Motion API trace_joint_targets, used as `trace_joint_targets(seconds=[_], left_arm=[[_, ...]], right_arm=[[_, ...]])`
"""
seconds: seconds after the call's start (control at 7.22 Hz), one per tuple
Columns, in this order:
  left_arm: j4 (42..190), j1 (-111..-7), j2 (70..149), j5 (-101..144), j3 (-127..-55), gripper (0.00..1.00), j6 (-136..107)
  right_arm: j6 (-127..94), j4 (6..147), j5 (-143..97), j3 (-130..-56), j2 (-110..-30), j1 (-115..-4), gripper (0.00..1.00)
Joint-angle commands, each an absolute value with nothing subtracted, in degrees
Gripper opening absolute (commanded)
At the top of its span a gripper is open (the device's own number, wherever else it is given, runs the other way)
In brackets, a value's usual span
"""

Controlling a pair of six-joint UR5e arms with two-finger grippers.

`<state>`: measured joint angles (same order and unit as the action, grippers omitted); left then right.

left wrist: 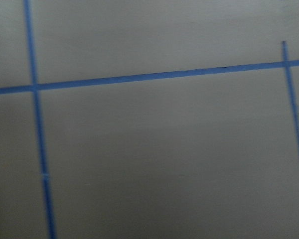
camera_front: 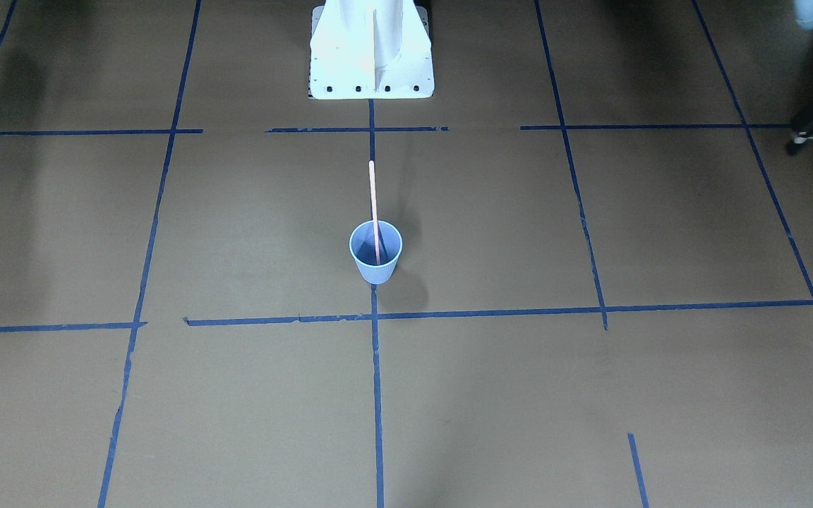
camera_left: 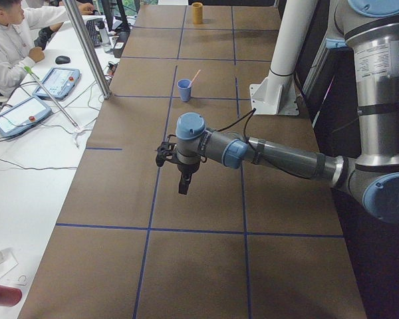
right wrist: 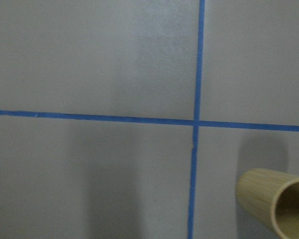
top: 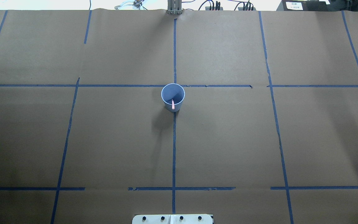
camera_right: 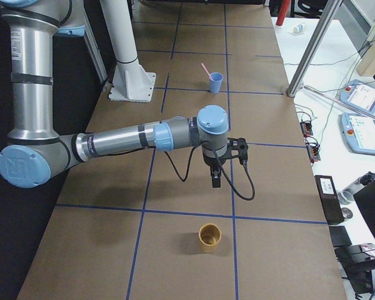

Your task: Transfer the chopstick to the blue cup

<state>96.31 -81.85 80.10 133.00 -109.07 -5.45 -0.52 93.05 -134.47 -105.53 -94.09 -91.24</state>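
As the overhead view runs out from the robot's white base plate (top: 172, 219) at 6 o'clock, the brown table (top: 228, 140) spreads ahead, crossed by blue tape lines (top: 174, 149). Near its middle, on the central line, the blue cup (top: 169, 91) stands upright. The chopstick (top: 173, 105) stands inside it, lower end down in the cup. It leans on the rim at 6 o'clock, toward the robot, and much of its length rises above the rim. Cables (top: 211, 5) lie along the far edge at 12 o'clock.

From the table's left end, the left gripper (camera_left: 184, 185) hangs nearest, pointing down above the table. Its fingers are open. The blue cup sits well beyond it at 12 o'clock. A person (camera_left: 13, 40) in a white sleeve sits at a side bench at 10 o'clock.

From the right end, a tan cup (camera_right: 209, 237) stands nearest, upright. The right gripper (camera_right: 215, 181) hangs above the table just past it at 12 o'clock, and whether its fingers are open or closed cannot be told. The blue cup lies well beyond, again at 12 o'clock.
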Motion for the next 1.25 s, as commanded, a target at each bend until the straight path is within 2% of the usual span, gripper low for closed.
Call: trace_joint_targets(seconds=[0.0,0.42,1.11], left_arm=[[94.0,-87.6,81.1,133.5,-102.9,1.00,5.8],[93.9,-87.7,80.9,139.7,-101.5,1.00,5.5],[93.9,-87.8,78.6,139.3,-101.3,1.00,5.6]], right_arm=[[15.2,96.6,-134.9,-100.4,-94.6,-97.0,1.00],[15.9,95.9,-136.2,-101.0,-99.6,-98.0,1.00],[15.6,95.9,-136.1,-100.6,-99.4,-97.3,1.00]])
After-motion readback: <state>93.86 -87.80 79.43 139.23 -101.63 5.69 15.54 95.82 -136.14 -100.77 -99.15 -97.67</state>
